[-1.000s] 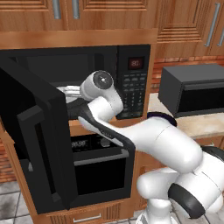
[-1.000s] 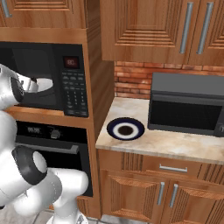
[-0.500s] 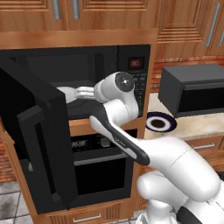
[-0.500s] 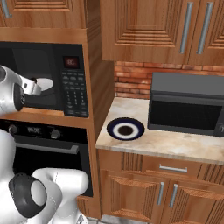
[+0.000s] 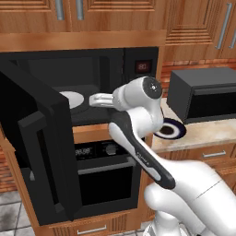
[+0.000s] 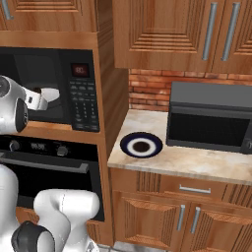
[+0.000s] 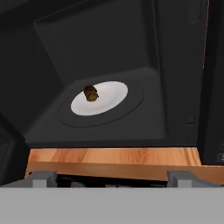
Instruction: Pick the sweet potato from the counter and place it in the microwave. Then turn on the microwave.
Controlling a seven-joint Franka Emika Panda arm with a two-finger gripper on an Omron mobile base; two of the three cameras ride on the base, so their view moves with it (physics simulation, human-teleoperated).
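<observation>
I see the sweet potato (image 7: pixel 91 93) resting on the microwave's white plate, toward its ten o'clock edge. My hand (image 7: pixel 109 178) is spread, empty. Door (image 5: pixel 41 147) open; closing and starting remain.

Kitchen bits w/ nothing to do w/ the job

A round plate (image 6: pixel 141 145) w/ a dark blue rim and a dark middle lies flat near the left end of the stone top. A dark grey box oven (image 6: pixel 210 118) sits just right of it, door shut, by the red brick wall (image 6: pixel 147 89). A black oven (image 5: pixel 107 177) w/ knobs and a bar handle is set low in the wood. Wood cupboards (image 6: pixel 182 34) w/ silver handles hang up top, and more wood doors (image 6: pixel 162 219) are below.
</observation>
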